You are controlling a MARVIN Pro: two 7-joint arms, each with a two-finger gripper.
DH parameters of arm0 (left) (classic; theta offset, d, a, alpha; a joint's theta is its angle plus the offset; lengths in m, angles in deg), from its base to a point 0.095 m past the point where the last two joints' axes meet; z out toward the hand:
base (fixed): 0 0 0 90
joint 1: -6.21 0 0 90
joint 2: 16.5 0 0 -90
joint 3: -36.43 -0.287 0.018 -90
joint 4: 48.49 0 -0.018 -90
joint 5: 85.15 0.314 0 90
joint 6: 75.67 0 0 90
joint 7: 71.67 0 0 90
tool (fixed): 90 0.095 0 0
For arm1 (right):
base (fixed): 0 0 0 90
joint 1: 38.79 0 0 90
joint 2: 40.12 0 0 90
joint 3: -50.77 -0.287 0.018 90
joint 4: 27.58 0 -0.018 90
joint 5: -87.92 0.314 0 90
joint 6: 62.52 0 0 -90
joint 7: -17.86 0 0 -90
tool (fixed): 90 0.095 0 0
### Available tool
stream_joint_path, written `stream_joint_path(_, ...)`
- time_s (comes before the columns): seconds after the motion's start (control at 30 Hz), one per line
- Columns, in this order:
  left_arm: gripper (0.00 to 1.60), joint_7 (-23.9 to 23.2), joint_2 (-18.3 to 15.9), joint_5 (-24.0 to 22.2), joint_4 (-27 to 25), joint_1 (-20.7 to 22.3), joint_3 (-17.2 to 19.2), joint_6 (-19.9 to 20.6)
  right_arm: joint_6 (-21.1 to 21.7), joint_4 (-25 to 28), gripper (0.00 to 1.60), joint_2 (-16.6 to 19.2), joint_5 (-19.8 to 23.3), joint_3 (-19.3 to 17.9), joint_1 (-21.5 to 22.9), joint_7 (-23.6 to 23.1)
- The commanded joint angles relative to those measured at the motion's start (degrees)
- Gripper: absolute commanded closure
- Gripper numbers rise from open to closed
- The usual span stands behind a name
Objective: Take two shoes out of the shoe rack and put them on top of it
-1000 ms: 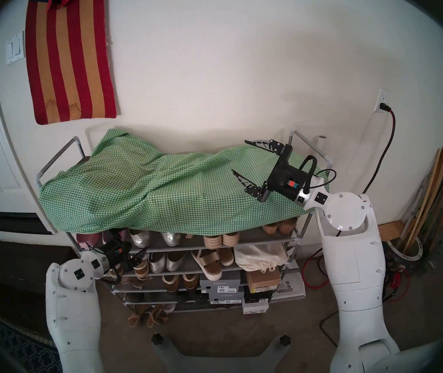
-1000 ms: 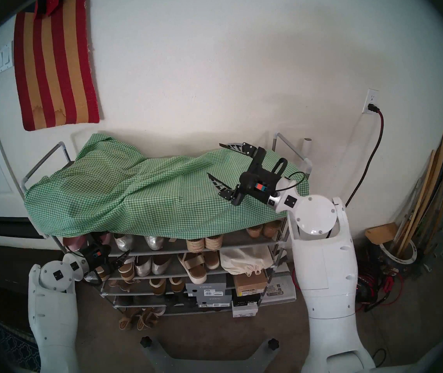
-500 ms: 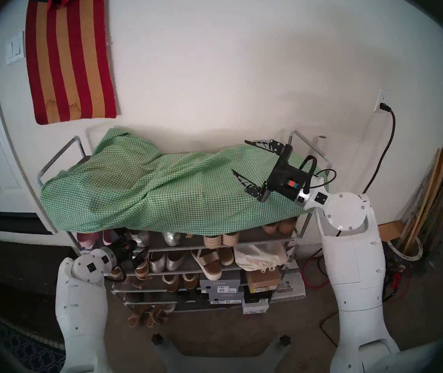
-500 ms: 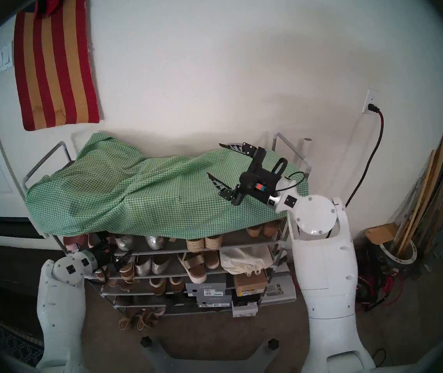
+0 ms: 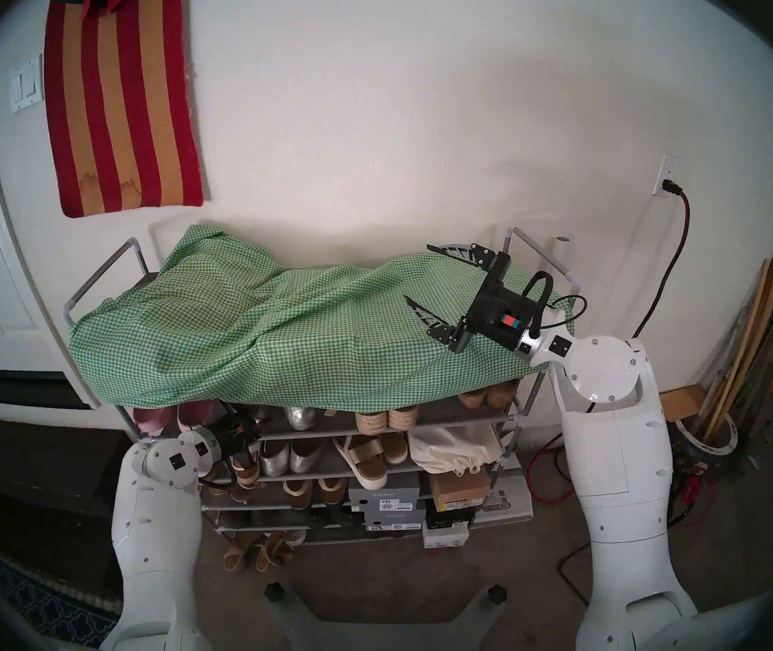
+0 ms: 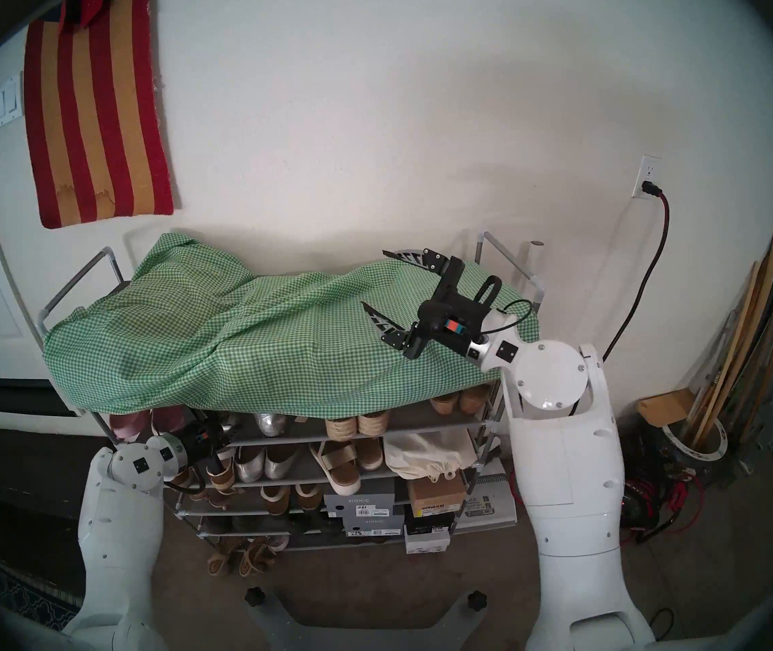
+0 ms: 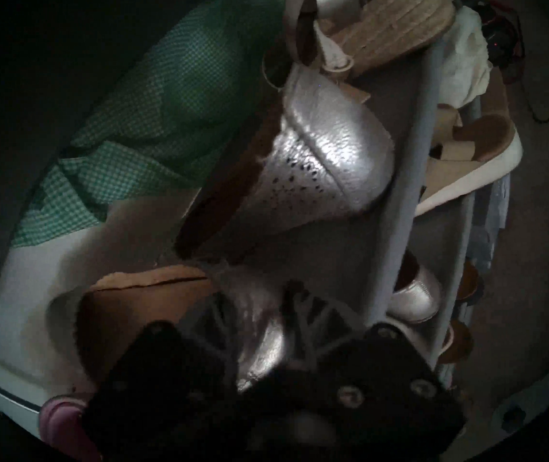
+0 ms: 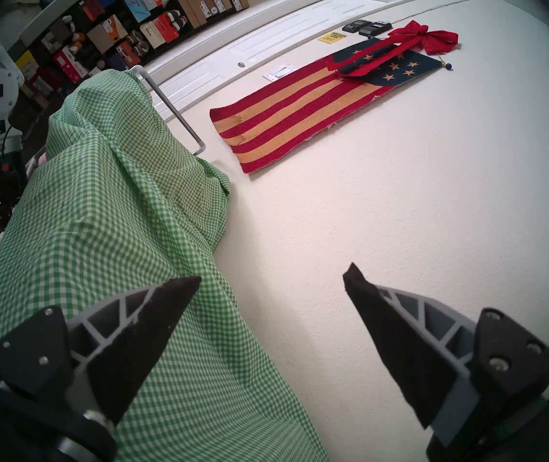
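The wide grey metal-tube shoe rack (image 5: 469, 423) stands against a white wall, its top tier draped in a green-and-white gingham cloth (image 5: 281, 335). From the head views, the left gripper (image 5: 253, 427) reaches under the cloth's hanging edge into the second tier, and its fingers are hidden there. One perforated metallic silver ballet flat (image 5: 299, 416) shows on that tier, to the right of the gripper; its partner is covered by the gripper body.

The left wrist view fills that gap. It is dim, but the near silver flat (image 7: 259, 334) lies between the two lattice fingers (image 7: 309, 321), which flank its toe with the tan insole beside them. Whether they press on it I cannot tell. The second perforated flat (image 7: 316, 171) sits just beyond on the same grey shelf, toe against the front rail, with a woven jute wedge sandal (image 7: 383, 21) past it and a pink slip-on (image 7: 59, 418) at the near edge.

The right gripper (image 5: 417, 274) hovers above the cloth at the rack's right end. The right wrist view shows its black-padded fingers (image 8: 153, 321) spread wide, holding nothing. That view alone also reveals in full the star field and red bow of the striped fabric wall flag (image 8: 303, 108).
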Motion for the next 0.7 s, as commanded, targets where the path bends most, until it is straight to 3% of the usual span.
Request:
stream_joint_path(0.0,1.6,-2.3,0.0,-1.0,-0.4,-2.5,0.5,-0.1,0.0,0.0,0.0,0.0,-0.1,0.0,0.0,0.0)
stream_joint_path(0.27,1.6,-9.8,0.4,-5.5,-9.4,-6.8,1.5,-1.2,0.0,0.0,0.0,0.0,-0.1,0.0,0.0,0.0)
stream_joint_path(0.4,1.6,-14.5,0.6,-10.0,-13.4,-7.8,2.0,-2.5,0.0,0.0,0.0,0.0,-0.1,0.0,0.0,0.0)
stream_joint_path(0.67,1.6,-22.2,2.1,-15.8,-20.4,-9.5,3.1,0.3,0.0,0.0,0.0,0.0,-0.1,0.0,0.0,0.0)
